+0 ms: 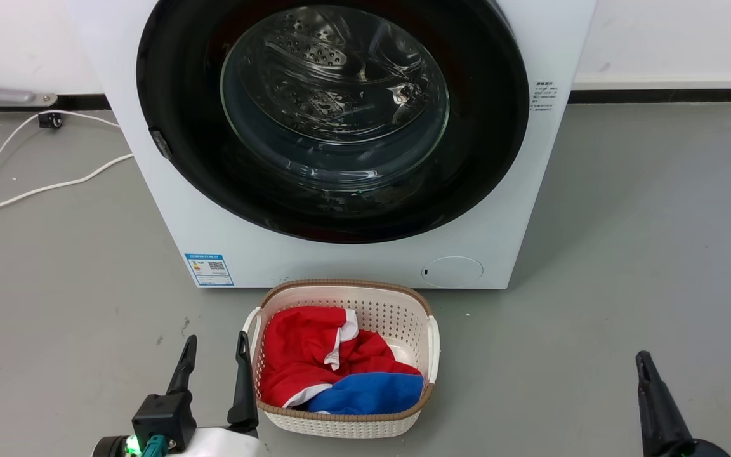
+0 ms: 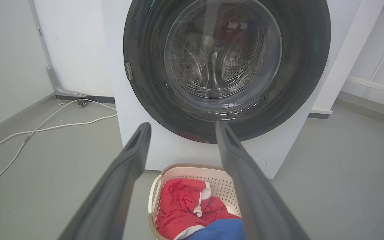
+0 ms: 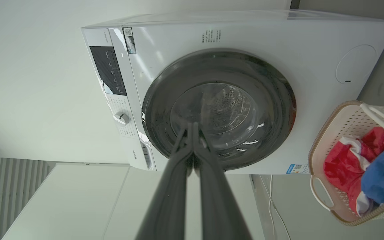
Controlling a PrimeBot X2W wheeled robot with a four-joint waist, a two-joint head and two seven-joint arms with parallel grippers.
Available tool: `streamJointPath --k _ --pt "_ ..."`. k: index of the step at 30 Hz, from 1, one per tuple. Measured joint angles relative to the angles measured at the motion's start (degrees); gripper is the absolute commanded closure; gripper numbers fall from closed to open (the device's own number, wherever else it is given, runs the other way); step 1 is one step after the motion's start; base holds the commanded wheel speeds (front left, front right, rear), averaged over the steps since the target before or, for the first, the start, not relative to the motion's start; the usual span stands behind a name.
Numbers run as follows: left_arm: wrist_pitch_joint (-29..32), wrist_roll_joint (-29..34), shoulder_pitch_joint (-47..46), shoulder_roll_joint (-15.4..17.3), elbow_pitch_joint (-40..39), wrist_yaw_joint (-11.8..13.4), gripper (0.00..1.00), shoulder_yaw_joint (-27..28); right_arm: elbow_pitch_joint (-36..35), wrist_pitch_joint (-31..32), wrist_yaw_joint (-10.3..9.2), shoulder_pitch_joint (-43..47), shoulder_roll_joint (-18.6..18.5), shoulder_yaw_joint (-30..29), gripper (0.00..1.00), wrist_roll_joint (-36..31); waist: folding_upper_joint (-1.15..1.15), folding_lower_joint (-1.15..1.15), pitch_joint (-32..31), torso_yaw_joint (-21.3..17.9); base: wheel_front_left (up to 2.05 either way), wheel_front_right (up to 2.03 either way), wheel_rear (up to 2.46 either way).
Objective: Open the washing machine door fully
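**A:** Where are your grippers?

**B:** Nearest me, my left gripper (image 1: 216,343) hangs low over the grey floor (image 1: 594,330). Its two long dark fingers are spread apart with nothing between them. My right gripper (image 3: 192,128) has its fingers pressed together, empty.

**A:** What's beside the left one?

**B:** A white perforated plastic laundry basket with a brown woven rim (image 1: 346,284). It holds crumpled red cloth (image 1: 302,355) and blue cloth (image 1: 372,390).

**A:** And the door?

**B:** Beyond the basket, the big white boxy washing machine (image 1: 340,260) stands on the floor. Its large round glossy black door with the clear glass bowl (image 1: 334,120) sits closed, flush against the front. A white cable (image 1: 42,187) trails across the floor on the machine's left.
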Motion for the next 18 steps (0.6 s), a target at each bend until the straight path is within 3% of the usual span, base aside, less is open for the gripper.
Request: streamJointPath --k 13,18 --pt "0.0 0.4 0.0 0.0 -0.3 0.3 0.00 0.2 0.7 5.0 0.00 1.0 0.6 -0.5 1.00 0.1 0.00 0.00 0.3 0.3 0.00 0.00 0.00" --pt "0.0 0.5 0.0 0.0 -0.6 0.3 0.00 0.3 2.5 6.1 0.00 -1.7 0.8 -3.8 1.00 1.7 0.00 0.00 0.8 0.4 0.00 0.00 0.00"
